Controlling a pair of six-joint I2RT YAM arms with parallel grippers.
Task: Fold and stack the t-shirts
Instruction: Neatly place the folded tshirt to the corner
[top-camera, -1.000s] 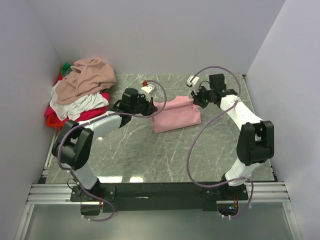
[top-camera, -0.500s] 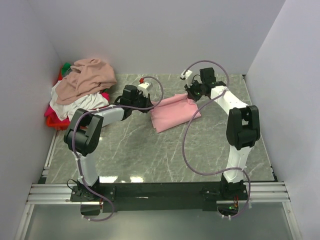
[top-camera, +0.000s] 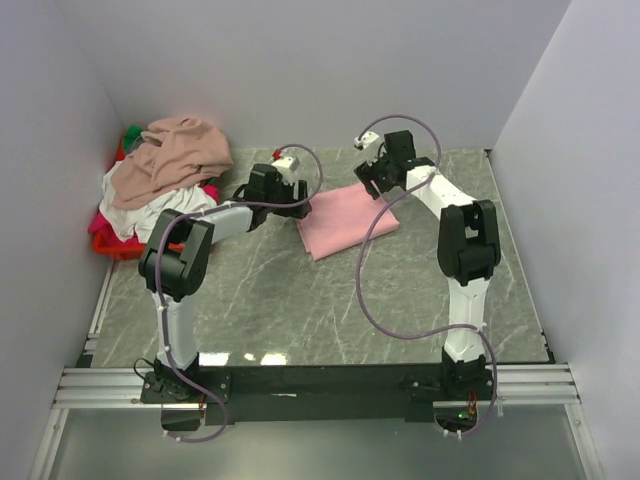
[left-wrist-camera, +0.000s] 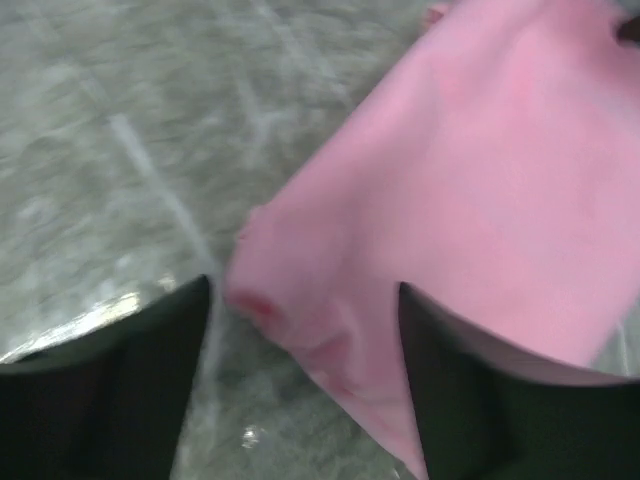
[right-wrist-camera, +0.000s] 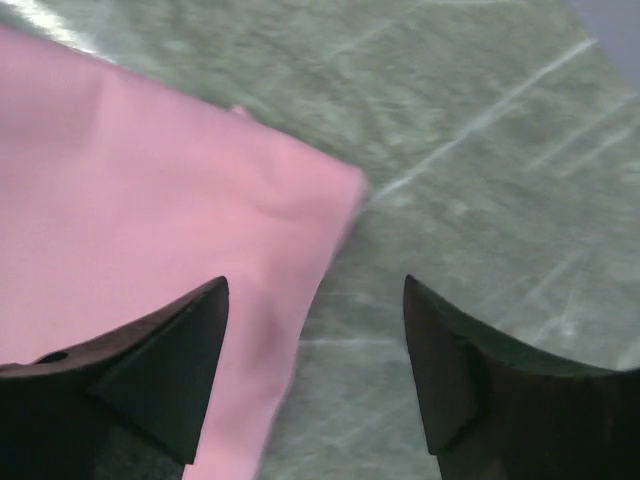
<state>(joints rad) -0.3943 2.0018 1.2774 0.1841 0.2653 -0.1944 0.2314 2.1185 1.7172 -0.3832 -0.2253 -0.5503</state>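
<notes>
Marble-grey table (top-camera: 300, 300): folded pink t-shirt (top-camera: 345, 220) lies mid-back. Left end effector (left-wrist-camera: 305, 290), right end effector (right-wrist-camera: 315, 290) both open over its corners, holding nothing. Lift straight up; avoid snagging fold.

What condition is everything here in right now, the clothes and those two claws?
pink t-shirt, folded, lying flat on the table.
pile of t-shirts, unfolded, heaped on the red basket.
left claw, open, over a shirt corner.
right claw, open, over another corner.
</notes>
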